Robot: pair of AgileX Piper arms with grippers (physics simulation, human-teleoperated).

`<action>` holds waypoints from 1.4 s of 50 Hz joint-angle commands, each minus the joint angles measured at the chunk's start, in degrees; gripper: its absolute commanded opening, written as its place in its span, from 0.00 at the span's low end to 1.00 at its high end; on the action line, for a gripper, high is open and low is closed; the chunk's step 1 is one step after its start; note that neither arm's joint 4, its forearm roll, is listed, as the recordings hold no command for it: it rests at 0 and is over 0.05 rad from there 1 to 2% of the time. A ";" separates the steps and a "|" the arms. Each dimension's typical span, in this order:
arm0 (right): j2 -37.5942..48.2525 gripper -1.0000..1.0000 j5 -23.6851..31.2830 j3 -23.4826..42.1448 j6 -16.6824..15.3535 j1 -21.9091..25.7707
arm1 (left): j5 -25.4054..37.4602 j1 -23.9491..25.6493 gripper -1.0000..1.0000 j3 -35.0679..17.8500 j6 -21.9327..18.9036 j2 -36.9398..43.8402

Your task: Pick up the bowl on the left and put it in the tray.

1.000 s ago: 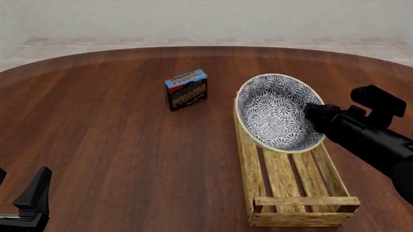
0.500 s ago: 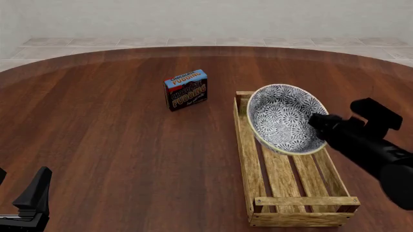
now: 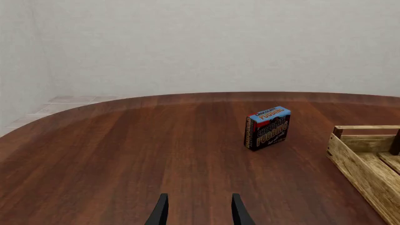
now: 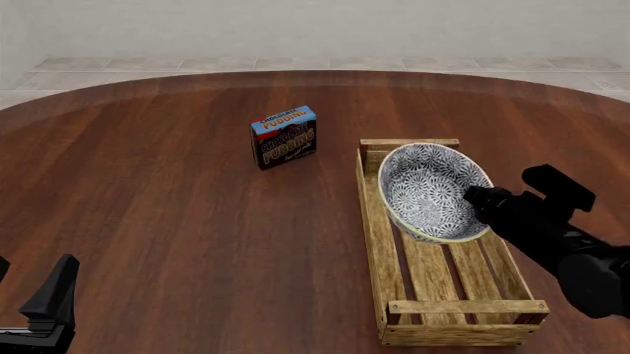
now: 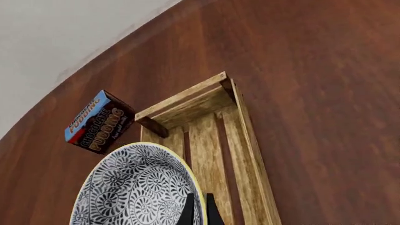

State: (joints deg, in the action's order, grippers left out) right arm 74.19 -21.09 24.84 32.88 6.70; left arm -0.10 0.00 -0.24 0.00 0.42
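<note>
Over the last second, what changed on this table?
The right gripper, still clamped on the rim of the blue-and-white patterned ceramic bowl, carried it nearer and down into the slatted wooden crate. The pudding box and left gripper stayed put.

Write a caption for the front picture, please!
Right gripper lowers the tilted bowl into the tray, pudding box nearby.

A blue-and-black pudding box (image 4: 283,137) is seen standing upright on the dark wooden tabletop (image 4: 177,221). Beyond the tabletop's curved far edge, a pale tiled floor (image 4: 147,65) and a plain wall are shown.
</note>
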 commanded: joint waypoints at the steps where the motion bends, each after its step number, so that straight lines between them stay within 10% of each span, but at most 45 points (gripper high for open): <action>1: 3.25 0.00 -3.17 -0.36 1.17 0.51 | 0.00 0.00 1.00 0.00 0.00 0.00; 70: 18.33 0.00 -12.17 1.52 1.09 -1.34 | 0.00 0.00 1.00 0.00 0.00 0.00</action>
State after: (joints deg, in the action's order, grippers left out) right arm 91.87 -32.31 26.11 33.51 5.58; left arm -0.10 0.00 -0.24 0.00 0.42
